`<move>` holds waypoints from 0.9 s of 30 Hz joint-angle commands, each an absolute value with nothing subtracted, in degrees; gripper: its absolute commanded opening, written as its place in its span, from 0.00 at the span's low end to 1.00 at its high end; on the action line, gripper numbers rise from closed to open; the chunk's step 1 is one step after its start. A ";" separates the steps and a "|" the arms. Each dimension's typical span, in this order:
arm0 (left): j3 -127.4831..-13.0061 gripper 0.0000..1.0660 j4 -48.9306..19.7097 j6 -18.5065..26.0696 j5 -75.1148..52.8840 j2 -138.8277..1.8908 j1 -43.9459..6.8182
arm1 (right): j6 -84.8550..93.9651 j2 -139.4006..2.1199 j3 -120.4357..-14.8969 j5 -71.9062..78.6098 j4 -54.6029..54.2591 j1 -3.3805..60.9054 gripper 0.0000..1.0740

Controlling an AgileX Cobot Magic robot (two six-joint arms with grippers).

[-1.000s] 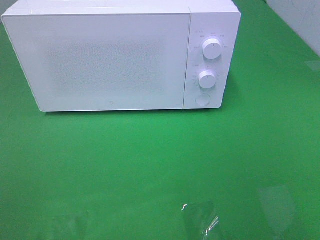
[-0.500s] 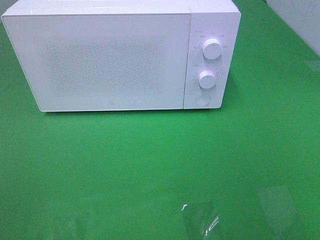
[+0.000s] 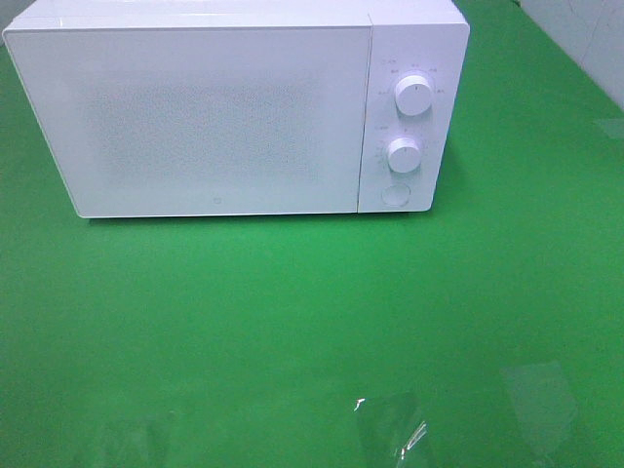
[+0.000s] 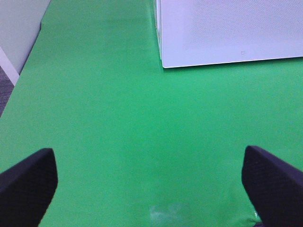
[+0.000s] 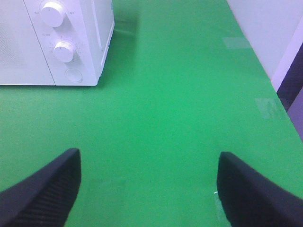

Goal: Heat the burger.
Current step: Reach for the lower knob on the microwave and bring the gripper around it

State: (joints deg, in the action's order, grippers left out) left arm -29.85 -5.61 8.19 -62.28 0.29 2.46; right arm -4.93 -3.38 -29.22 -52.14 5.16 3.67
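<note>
Nothing has moved in the high view over the last second: the microwave, its dials and the shiny patches sit exactly where they were.

The green table (image 3: pixel 292 322) fills most of my screen. The white microwave (image 3: pixel 214 117) stands at its far side, left of centre. Its door (image 3: pixel 195 127) is shut, and the speckled front is too pale for me to see through. I cannot tell where the burger is, since none of my three feeds shows it.

Neither arm reaches into the high view, so I go by the wrist cameras for them. The left gripper (image 4: pixel 147 163) hangs over bare green cloth with its claw spread wide and nothing between the jaws. One dark finger (image 4: pixel 28 184) sits at each lower corner of that feed, and the microwave's near left corner is ahead of it, well apart. The right gripper (image 5: pixel 149 161) is the same: wide, with nothing in it, its black ribbed fingers (image 5: pixel 45 189) far apart over the cloth. The microwave's control panel (image 5: pixel 71 42) lies ahead of it and off to one side.

On that panel the upper knob (image 3: pixel 414 96) sits above the lower knob (image 3: pixel 404 154), both white and round. A flat round button (image 3: pixel 394 194) sits under them, near the panel's bottom edge (the markings around the dials are too small for me to read).

Smallest of all are three clear, glossy patches on the cloth near my edge of the table. One is creased and catches the light (image 3: pixel 390 429); the others are fainter and lie to its left and right (image 3: pixel 541 395).
</note>
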 commanded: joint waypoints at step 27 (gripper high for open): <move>-29.68 0.92 -5.79 8.19 -61.42 1.66 2.69 | -5.10 -32.89 -22.17 -6.70 5.27 3.38 0.71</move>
State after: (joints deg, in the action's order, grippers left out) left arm -29.85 -5.61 8.19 -62.22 0.29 2.46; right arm -4.93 -30.77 -23.09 -12.72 5.16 3.67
